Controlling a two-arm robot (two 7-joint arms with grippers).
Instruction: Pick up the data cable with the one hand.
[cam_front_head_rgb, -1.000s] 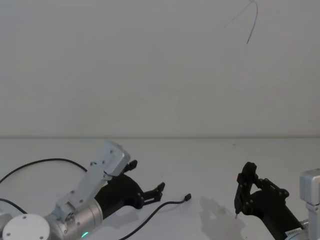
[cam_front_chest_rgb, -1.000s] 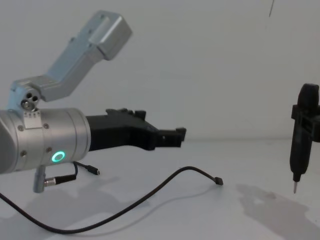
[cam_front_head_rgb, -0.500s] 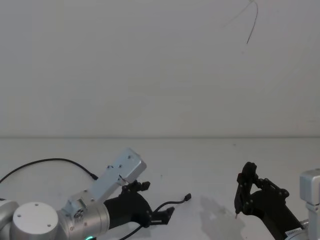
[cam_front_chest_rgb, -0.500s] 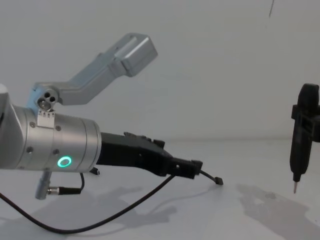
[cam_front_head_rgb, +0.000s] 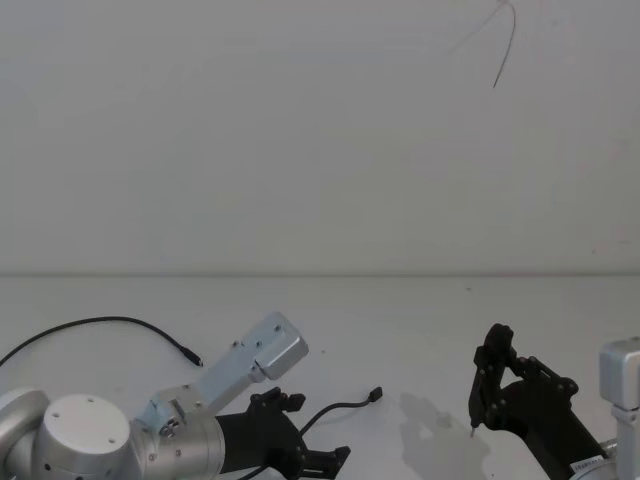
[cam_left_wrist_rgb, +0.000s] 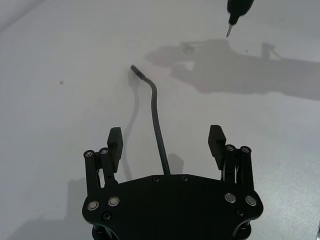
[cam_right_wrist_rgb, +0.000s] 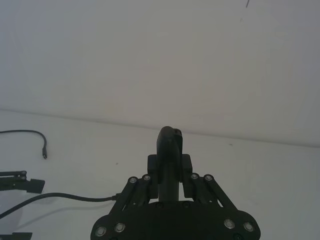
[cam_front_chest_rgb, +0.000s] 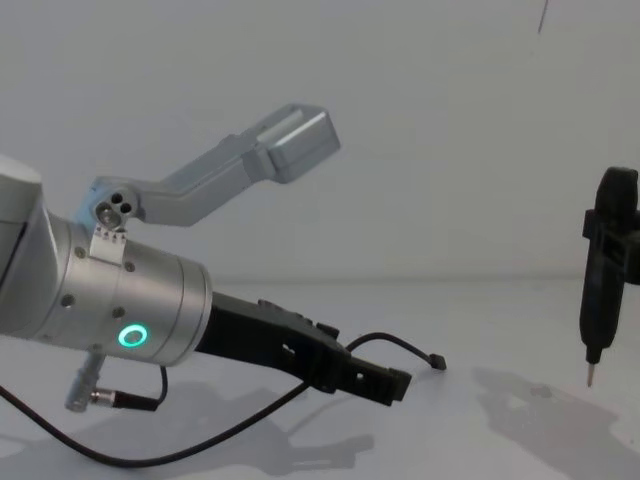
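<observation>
A: Okay, hands?
B: The left hand (cam_left_wrist_rgb: 165, 135) is released, jaws astride the data cable (cam_left_wrist_rgb: 155, 107), back from its plug (cam_left_wrist_rgb: 135, 69). The right hand (cam_right_wrist_rgb: 169, 175) is clenched on a pen tool (cam_front_chest_rgb: 598, 280), well apart from the cable. Lower, centre the cable between the pads (cam_left_wrist_rgb: 216, 137), close squarely.
A: Surroundings?
B: Bare wall (cam_front_head_rgb: 300, 130) behind the cable, white bench (cam_front_head_rgb: 420, 310) under it.

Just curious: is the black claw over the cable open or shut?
Open: the left black angular tool has fingers wide apart, thin black data cable between them.
</observation>
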